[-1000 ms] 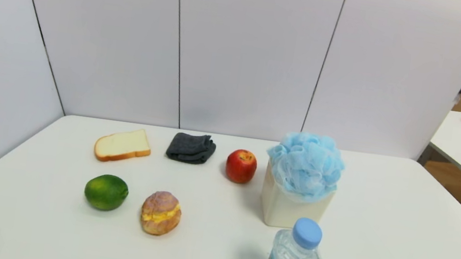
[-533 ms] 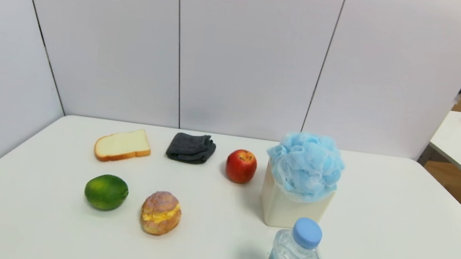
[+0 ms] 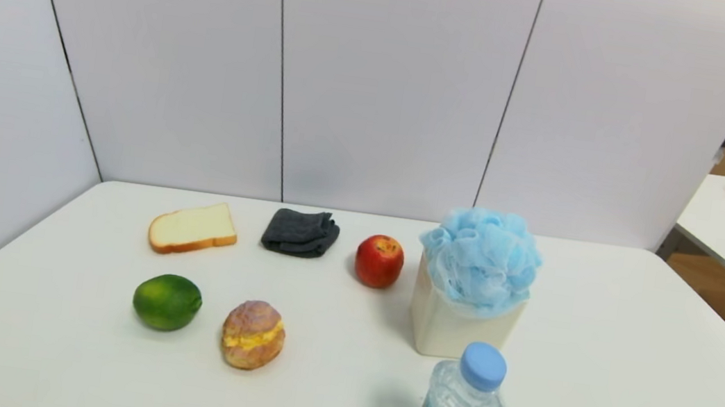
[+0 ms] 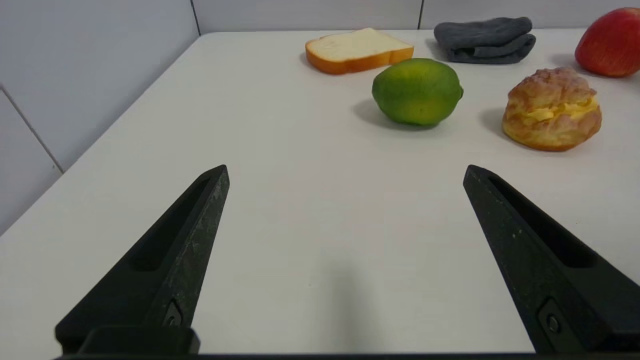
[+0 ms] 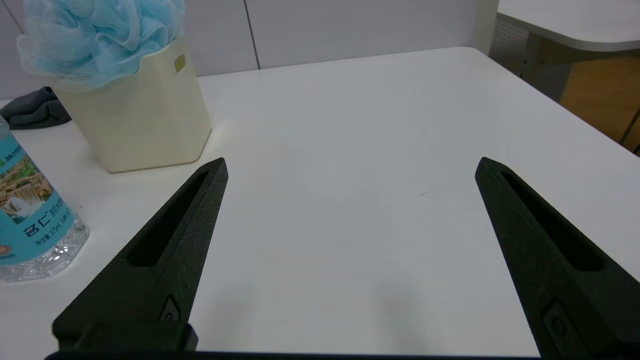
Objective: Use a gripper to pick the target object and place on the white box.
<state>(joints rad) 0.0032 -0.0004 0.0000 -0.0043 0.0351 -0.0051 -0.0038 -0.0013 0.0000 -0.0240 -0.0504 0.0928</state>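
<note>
Blue pouf (image 3: 480, 257) sits atop white box (image 3: 458, 325); both end effectors apparently parked, spread.

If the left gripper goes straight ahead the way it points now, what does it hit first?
Probably the lime, roughly ahead of the open left gripper. Bare table lies between them. Depth is uncertain.
</note>
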